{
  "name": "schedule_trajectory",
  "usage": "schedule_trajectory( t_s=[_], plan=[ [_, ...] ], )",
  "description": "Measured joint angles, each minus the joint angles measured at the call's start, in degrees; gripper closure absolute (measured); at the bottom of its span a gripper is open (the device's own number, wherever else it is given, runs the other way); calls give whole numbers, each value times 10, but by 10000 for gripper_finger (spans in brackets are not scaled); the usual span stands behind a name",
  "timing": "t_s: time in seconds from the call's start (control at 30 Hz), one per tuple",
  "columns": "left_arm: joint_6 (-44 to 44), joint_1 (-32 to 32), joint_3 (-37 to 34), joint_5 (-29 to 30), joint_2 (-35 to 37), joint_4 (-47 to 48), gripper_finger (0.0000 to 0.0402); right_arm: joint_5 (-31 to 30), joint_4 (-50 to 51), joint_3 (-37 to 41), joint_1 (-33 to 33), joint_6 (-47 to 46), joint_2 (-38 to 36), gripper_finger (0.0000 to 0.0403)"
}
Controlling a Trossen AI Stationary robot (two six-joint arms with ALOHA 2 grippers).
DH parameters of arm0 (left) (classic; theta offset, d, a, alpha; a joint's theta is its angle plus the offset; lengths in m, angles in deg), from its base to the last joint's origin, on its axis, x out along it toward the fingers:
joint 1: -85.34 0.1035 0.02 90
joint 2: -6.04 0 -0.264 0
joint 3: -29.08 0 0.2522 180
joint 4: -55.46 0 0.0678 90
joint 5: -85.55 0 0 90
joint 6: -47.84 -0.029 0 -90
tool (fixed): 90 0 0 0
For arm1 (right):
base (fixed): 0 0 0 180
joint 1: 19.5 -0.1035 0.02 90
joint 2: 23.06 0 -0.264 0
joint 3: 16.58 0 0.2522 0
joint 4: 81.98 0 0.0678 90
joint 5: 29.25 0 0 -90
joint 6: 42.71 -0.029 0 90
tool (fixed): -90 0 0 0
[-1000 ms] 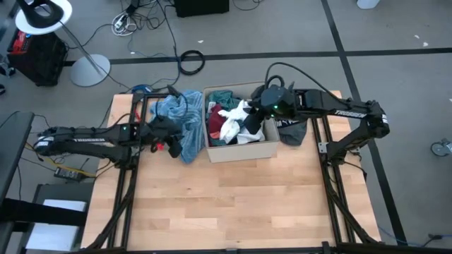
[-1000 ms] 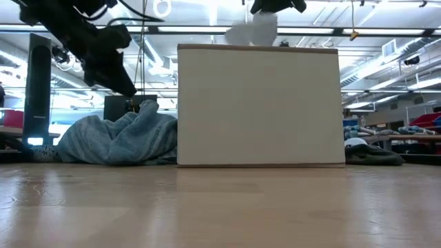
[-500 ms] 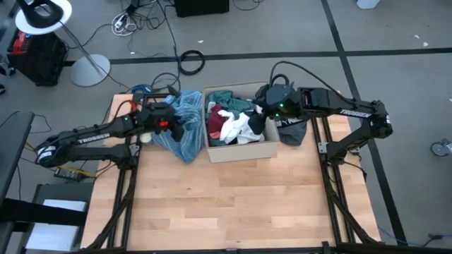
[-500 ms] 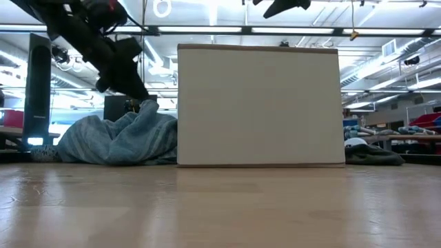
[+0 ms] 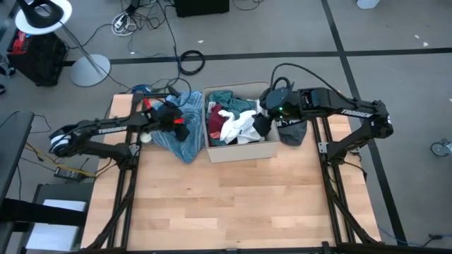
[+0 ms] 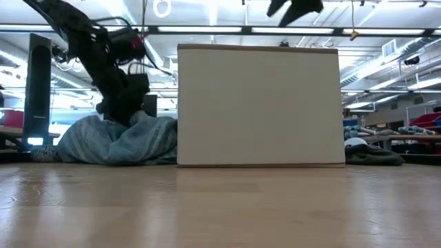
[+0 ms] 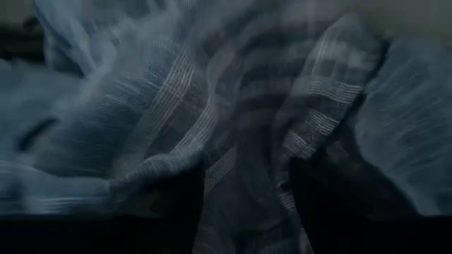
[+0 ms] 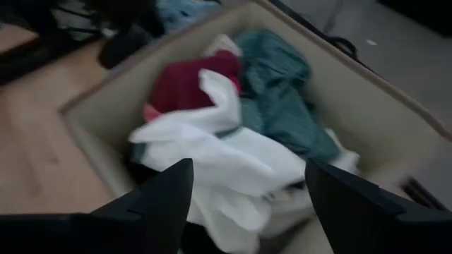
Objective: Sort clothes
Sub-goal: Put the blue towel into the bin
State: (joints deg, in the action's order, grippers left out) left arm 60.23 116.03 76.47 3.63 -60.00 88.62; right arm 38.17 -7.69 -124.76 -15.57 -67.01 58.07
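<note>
Left gripper [image 5: 178,125] pressed into the light blue garment [image 5: 185,130] at bench's far-left edge, fingers apart w/ a fold btwn; right gripper [image 8: 247,204] spread, empty over the box [image 5: 240,152]—prob best to close on one layer only.

tan cardboard box [image 5: 244,150] open, rear-centre of wooden desk [image 5: 226,204] | coiled black cable [image 5: 191,61] on floor behind | white lamp base [image 5: 90,70] far left
</note>
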Motion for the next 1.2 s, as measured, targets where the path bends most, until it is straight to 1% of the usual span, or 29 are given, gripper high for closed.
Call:
schedule_trajectory(
  t_s=[0.13,0.23,0.3,0.4,0.43,0.53,0.63,0.73,0.87,0.97,1.1,1.2],
  plan=[
    [20,0,0,0,-65,-2,197,-39,32,0,0,-15,-14,136],
    [26,0,0,-21,-103,-13,230,-66,59,0,0,-34,-33,139],
    [26,0,0,-45,-117,-18,275,-83,87,0,2,-52,-46,142],
    [28,-6,0,-80,-123,-29,366,-112,146,0,6,-94,-63,146],
    [30,-10,0,-91,-123,-28,383,-120,171,0,7,-114,-68,148],
    [36,-27,0,-124,-109,-14,396,-134,248,1,17,-182,-74,152],
    [52,-57,0,-145,-87,-7,399,-137,294,23,27,-221,-80,154],
    [70,-96,0,-153,-44,2,400,-123,293,66,43,-246,-91,154],
    [96,-149,0,-156,27,12,400,-96,290,139,88,-262,-102,155],
    [119,-184,0,-152,82,24,401,-64,245,207,127,-255,-116,159],
    [137,-228,10,-134,147,42,401,5,117,305,178,-213,-135,162],
    [145,-258,26,-122,183,54,401,33,34,372,216,-199,-139,163]
  ],
)
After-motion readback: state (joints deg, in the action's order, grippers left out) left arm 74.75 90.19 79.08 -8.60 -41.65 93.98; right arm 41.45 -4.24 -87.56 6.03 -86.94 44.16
